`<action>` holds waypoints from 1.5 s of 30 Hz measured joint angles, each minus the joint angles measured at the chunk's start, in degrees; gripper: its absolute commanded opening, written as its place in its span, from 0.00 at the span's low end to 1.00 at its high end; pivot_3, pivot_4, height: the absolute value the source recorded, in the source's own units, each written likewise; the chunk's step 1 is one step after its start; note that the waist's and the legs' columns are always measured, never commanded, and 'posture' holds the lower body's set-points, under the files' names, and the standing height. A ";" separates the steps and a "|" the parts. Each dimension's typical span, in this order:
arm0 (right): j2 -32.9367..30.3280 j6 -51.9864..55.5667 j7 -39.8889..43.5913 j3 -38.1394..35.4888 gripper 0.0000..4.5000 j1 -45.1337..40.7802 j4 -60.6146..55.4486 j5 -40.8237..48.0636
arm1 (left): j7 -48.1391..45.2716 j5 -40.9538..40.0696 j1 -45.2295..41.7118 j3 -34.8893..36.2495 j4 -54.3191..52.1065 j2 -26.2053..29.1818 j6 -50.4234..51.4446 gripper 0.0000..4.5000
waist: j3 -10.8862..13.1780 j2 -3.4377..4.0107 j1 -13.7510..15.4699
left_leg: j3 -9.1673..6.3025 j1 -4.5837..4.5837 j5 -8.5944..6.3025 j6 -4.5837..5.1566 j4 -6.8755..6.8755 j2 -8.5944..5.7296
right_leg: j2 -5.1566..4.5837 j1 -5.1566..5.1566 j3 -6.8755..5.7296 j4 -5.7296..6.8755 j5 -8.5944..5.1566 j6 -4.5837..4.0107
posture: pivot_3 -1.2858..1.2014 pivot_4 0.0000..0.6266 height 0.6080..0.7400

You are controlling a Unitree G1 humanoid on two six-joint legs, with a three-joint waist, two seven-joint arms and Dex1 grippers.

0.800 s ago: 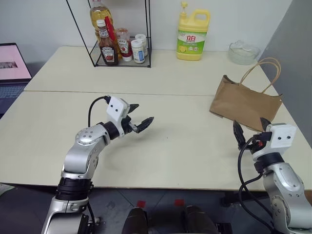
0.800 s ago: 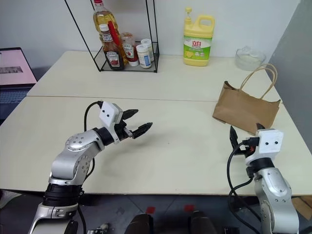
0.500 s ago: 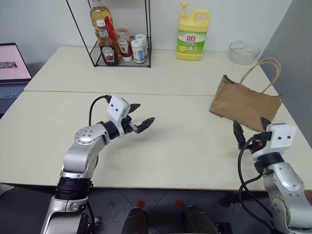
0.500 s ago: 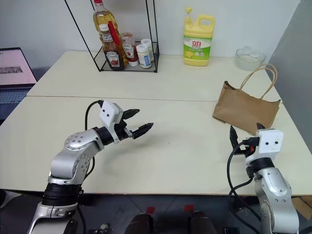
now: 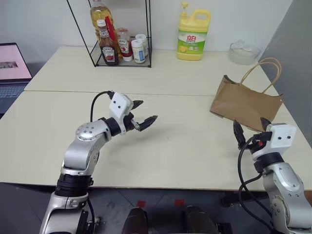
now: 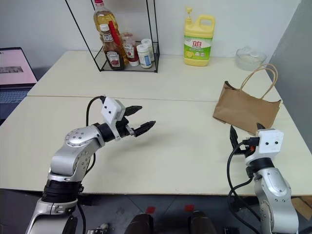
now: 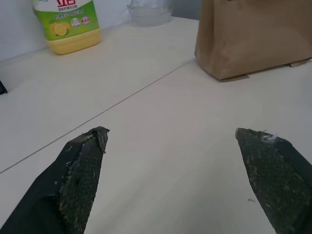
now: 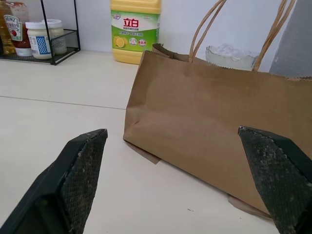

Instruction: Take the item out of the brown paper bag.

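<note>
Since the earlier frame the left hand (image 5: 144,113) has lifted a little and edged toward the bag, fingers wide, holding nothing; the right hand (image 5: 251,128) has kept its place, fingers wide, empty; just beyond the right hand the brown paper bag (image 5: 245,104) stands on the worktop (image 5: 185,146), handles up; the bottle inside cannot be seen.

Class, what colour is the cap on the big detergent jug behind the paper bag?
Yellow, like the detergent jug itself; best seen in the right eye view.
</note>
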 measured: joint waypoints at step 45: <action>-26.51 22.64 11.75 -6.44 1.00 -47.36 47.57 8.89 | -14.32 -5.17 -13.20 -7.13 -0.25 3.05 6.76 0.99 | 0.40 0.07 -0.13 | 0.03 -0.06 0.00 0.02 0.02 -0.11 | -0.10 -0.05 0.02 -0.03 0.00 -0.01 | 0.52 0.24 1.00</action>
